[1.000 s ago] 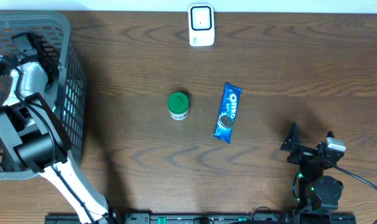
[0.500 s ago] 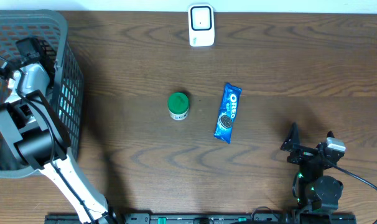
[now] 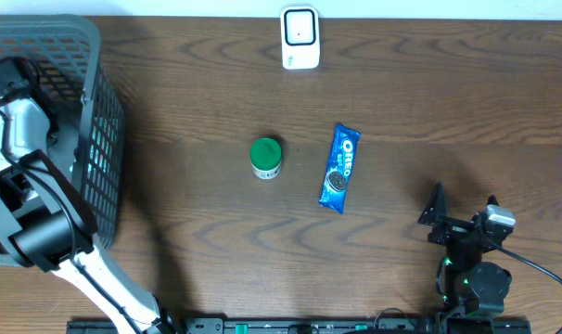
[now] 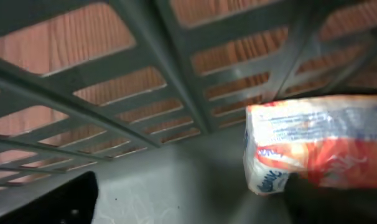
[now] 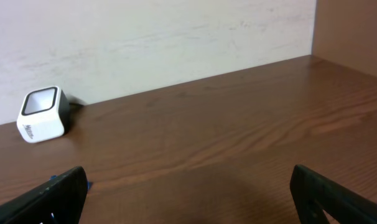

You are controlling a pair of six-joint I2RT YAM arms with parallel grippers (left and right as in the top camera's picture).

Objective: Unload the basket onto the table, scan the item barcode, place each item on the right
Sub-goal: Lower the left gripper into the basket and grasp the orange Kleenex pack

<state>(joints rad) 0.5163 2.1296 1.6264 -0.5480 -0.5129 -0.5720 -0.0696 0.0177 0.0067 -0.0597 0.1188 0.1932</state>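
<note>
From overhead, the Oreo pack [image 3: 339, 181] lay mid-table [image 3: 448, 93], its long axis running roughly toward the scanner [image 3: 300, 37] at the far edge, with the jar [image 3: 265, 158] near on its left. The right fingers [image 3: 436, 209], parked at the near right, were probably the nearer, since the left arm [image 3: 21, 125] reached into the basket [image 3: 105, 121] at far left. The left wrist view showed the left fingers [image 4: 45, 199] spread wide over the basket floor, gripping nothing, an orange-and-white packet [image 4: 313, 146] lying by the right-hand one. The right wrist view showed the right fingers open and empty, the scanner far off to their left.
</note>
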